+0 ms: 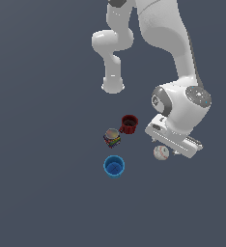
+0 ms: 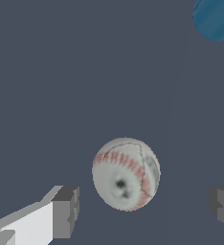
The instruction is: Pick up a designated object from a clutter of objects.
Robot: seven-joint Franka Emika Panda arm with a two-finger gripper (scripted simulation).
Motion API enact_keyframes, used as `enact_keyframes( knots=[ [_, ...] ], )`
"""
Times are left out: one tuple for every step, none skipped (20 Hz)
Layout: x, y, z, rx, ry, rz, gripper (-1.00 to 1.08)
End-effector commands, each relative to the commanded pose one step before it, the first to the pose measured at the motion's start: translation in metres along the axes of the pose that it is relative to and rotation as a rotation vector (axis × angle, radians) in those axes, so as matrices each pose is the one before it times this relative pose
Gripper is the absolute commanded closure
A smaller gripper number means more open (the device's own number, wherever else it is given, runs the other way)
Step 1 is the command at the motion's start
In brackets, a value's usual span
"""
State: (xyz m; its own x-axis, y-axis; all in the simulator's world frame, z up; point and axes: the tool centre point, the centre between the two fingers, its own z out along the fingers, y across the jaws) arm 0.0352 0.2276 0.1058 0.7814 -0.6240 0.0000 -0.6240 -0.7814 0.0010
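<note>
The white baseball (image 1: 161,152) with red stitching lies on the dark floor, at the exterior view's right of the clutter. In the wrist view the baseball (image 2: 126,173) sits between my two grey fingertips (image 2: 66,210), nearer one of them, touching neither. My gripper (image 2: 145,206) is open and empty. In the exterior view the gripper (image 1: 165,150) hangs just over the ball, its fingertips showing below the white hand. The dark red mug (image 1: 129,124), the multicoloured can (image 1: 112,137) and the blue cup (image 1: 114,166) stand apart from the ball.
The blue cup's rim (image 2: 217,19) shows at the corner of the wrist view. The arm's white base post (image 1: 113,84) stands behind the clutter. All lies on a plain dark grey floor.
</note>
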Motion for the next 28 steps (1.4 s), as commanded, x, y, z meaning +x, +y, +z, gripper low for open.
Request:
enact_keyframes(
  knots=[
    [-0.00368, -0.00326, 0.00457, 0.00083, 0.00022, 0.01601, -0.92],
    [-0.00111, -0.00082, 0.00124, 0.00007, -0.00009, 0.00372, -0.92],
    [-0.00085, -0.00062, 0.00096, 0.00005, -0.00007, 0.00293, -0.92],
    [-0.00062, -0.00044, 0.00069, 0.00004, -0.00005, 0.00207, -0.92],
    [-0.0004, -0.00028, 0.00041, 0.00002, -0.00003, 0.0012, -0.92],
    [-0.00035, -0.00021, 0.00014, 0.0, 0.0, 0.0, -0.92],
    [0.00053, 0.00065, -0.00053, -0.00055, -0.00039, -0.00293, -0.92],
    [-0.00002, 0.0, 0.0004, 0.0, 0.0, 0.0, -0.92],
    [-0.00006, -0.00001, 0.00119, 0.0, 0.0, 0.0, -0.92],
    [-0.00011, -0.00002, 0.00197, 0.0, 0.0, 0.0, -0.92],
    [-0.00015, -0.00002, 0.00276, 0.0, 0.0, 0.0, -0.92],
    [0.00017, 0.00019, 0.00345, 0.00011, 0.00008, 0.00068, -0.92],
    [-0.00025, 0.0, 0.00429, 0.0, 0.0, 0.0, -0.92],
    [0.00007, 0.00022, 0.00495, 0.00011, 0.00008, 0.00068, -0.92],
    [-0.00035, 0.00002, 0.00575, 0.0, 0.0, 0.0, -0.92],
    [0.00001, 0.00023, 0.00587, 0.00011, 0.00008, 0.00068, -0.92],
    [-0.0003, 0.0, 0.0052, 0.0, 0.0, 0.0, -0.92],
    [0.00014, 0.00015, 0.00434, 0.00011, 0.00008, 0.00068, -0.92],
    [-0.00015, -0.00011, 0.00364, 0.0, 0.0, 0.0, -0.92],
    [-0.00007, -0.00019, 0.00286, 0.0, 0.0, 0.0, -0.92],
    [0.00039, -0.00007, 0.00199, 0.00011, 0.00006, 0.00068, -0.92],
    [0.0001, -0.00034, 0.00128, 0.0, 0.0, 0.0, -0.92],
    [0.00014, -0.00034, 0.00056, 0.0, 0.0, 0.0, -0.92],
    [0.00007, -0.00015, 0.00011, 0.0, 0.0, 0.0, -0.92],
    [0.0, 0.0, 0.0, 0.0, 0.0, 0.0, 1.08],
    [0.0, 0.0, 0.0, 0.0, 0.0, 0.0, 1.08],
    [0.0, 0.0, 0.0, 0.0, 0.0, 0.0, 1.08],
    [0.0, 0.0, 0.0, 0.0, 0.0, 0.0, 1.08]
  ],
)
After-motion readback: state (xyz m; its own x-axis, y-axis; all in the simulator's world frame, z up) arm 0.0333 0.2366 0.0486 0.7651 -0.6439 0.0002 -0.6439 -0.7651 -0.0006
